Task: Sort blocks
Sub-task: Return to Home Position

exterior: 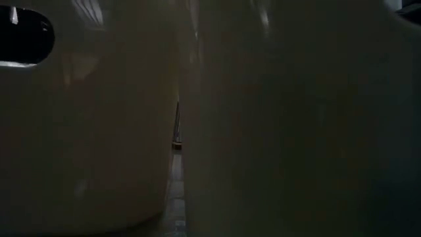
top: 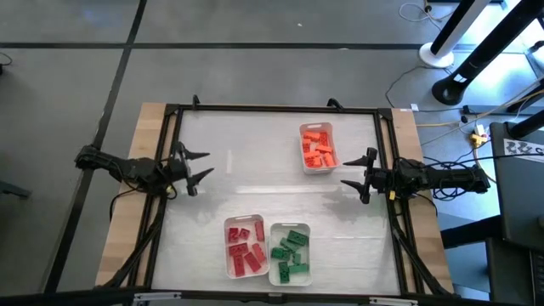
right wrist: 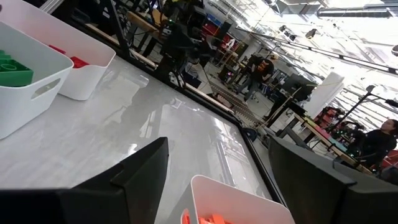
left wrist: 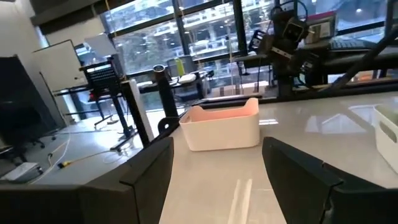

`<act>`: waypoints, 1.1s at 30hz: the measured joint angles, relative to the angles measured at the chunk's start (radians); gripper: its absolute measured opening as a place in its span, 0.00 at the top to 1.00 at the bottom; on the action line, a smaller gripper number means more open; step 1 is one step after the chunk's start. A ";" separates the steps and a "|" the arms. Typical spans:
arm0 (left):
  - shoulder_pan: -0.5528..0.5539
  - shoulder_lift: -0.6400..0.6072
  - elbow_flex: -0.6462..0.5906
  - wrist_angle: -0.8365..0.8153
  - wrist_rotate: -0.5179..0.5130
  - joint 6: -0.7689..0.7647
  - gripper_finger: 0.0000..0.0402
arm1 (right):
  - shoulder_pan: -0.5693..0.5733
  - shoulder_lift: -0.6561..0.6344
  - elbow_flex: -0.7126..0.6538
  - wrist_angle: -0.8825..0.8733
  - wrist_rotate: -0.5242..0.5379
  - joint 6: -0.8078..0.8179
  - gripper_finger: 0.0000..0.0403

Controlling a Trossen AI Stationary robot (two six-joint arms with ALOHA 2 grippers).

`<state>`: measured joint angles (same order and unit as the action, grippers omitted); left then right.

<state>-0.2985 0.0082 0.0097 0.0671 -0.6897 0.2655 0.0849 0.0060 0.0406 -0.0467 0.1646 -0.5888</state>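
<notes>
Two white tray walls press right up against the low view's lens and hide the rest of it; which trays they are cannot be told there. From above, the table fills mid-frame. The left gripper hangs at its left edge and the right gripper at its right edge. Both have their fingers spread wide and hold nothing.

The orange tray stands upper right of centre, just up-left of the right gripper, which is the nearer arm. The red tray and green tray sit side by side at lower centre, roughly midway between the arms. All three have their long sides running up the frame.

The small studded bricks lie jumbled, each colour in its own tray: orange blocks, red blocks and green blocks. No block shows loose on the table, so sorting looks finished. Neither gripper has anything left to reach for, and the arms need only pull home.
</notes>
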 joint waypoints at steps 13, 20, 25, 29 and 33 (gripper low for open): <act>0.272 0.000 0.000 0.001 0.047 -0.096 0.41 | 0.000 0.000 0.000 0.000 0.000 0.000 0.32; 0.365 0.000 0.000 -0.006 0.283 -0.136 0.41 | 0.000 0.000 0.000 0.000 0.000 0.000 0.32; 0.374 0.003 0.000 -0.006 0.295 -0.151 0.41 | 0.000 0.000 0.000 0.000 0.000 0.000 0.32; 0.373 0.003 0.000 -0.006 0.295 -0.111 0.41 | 0.000 0.000 0.000 0.000 0.000 0.000 0.32; 0.373 0.003 0.000 -0.006 0.295 -0.109 0.41 | 0.000 0.000 0.000 0.000 0.000 0.000 0.32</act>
<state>0.0750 0.0109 0.0093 0.0608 -0.3946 0.1562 0.0849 0.0063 0.0407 -0.0471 0.1646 -0.5884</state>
